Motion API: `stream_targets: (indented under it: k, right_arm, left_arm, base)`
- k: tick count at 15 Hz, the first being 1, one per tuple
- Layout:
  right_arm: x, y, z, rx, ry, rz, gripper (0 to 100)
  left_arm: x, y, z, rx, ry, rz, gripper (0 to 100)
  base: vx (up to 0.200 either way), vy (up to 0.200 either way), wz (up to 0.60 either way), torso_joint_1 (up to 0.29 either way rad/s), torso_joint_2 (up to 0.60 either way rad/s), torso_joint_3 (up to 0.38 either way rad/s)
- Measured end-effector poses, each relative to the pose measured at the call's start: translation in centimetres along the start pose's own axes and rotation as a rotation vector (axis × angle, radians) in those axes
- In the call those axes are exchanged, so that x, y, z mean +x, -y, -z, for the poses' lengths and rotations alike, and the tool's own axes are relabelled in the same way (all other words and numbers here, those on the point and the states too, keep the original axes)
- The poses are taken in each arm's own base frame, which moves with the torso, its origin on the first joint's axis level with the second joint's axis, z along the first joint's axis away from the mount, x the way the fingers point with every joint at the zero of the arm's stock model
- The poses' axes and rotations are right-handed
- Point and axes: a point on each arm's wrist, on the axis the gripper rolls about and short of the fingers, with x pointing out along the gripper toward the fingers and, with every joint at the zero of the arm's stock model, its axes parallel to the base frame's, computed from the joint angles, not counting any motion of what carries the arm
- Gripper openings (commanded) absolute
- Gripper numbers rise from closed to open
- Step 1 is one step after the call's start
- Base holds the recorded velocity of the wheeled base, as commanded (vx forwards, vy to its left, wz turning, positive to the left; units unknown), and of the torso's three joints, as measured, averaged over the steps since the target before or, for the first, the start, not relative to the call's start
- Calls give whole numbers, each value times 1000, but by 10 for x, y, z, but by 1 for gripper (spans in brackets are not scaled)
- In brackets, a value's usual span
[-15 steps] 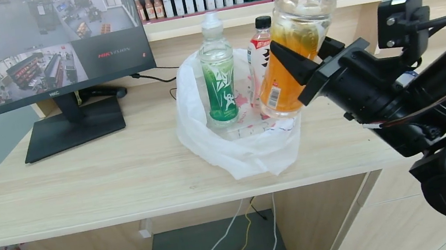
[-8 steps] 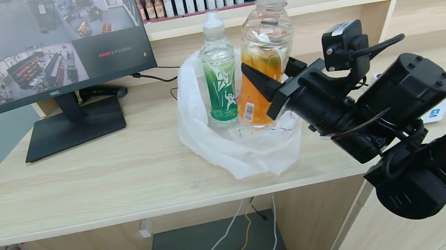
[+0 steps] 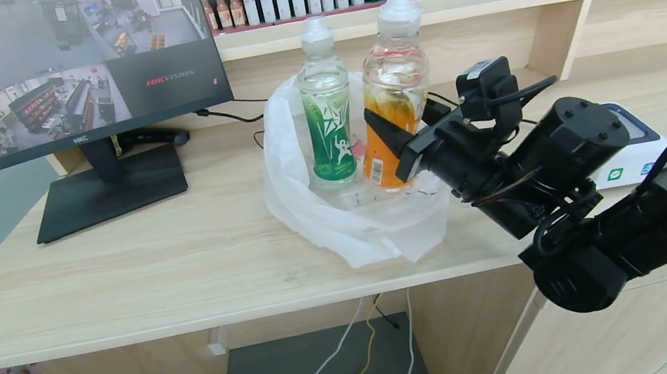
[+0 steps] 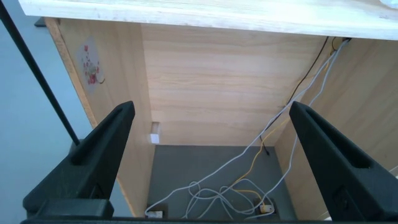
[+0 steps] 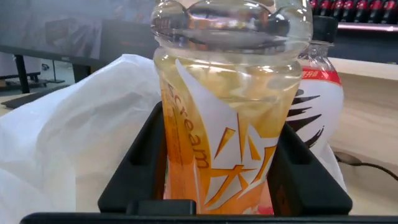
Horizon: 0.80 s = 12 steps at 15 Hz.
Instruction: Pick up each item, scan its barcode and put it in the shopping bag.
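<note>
One orange drink bottle (image 3: 395,80) is being lowered into the shopping bag (image 3: 340,226) beside a green bottle (image 3: 331,127), my right gripper (image 3: 408,128) clamped round its label. Thin, part-full plastic: light, squashable, probably slick, so I'd hold low. Left gripper (image 4: 211,112) gapes wide, empty.

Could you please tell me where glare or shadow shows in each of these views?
Head view: even light, highlights on the clear shoulder of the orange bottle. Right wrist view: bright reflections across its clear top, above the right claw. Left wrist view: no glare; the recess under the counter lies in shade.
</note>
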Motion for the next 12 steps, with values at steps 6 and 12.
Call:
stream_targets:
  k: [6, 12]
  right_arm:
    - [8, -3, 14, 1, -2, -5, 0]
    - [8, -6, 31, 9, -30, -7, 0]
  left_arm:
    - [0, 0, 0, 0, 0, -1, 100]
    - [0, 0, 0, 0, 0, -1, 100]
  base:
    - [0, 0, 0, 0, 0, 0]
    - [0, 0, 0, 0, 0, 0]
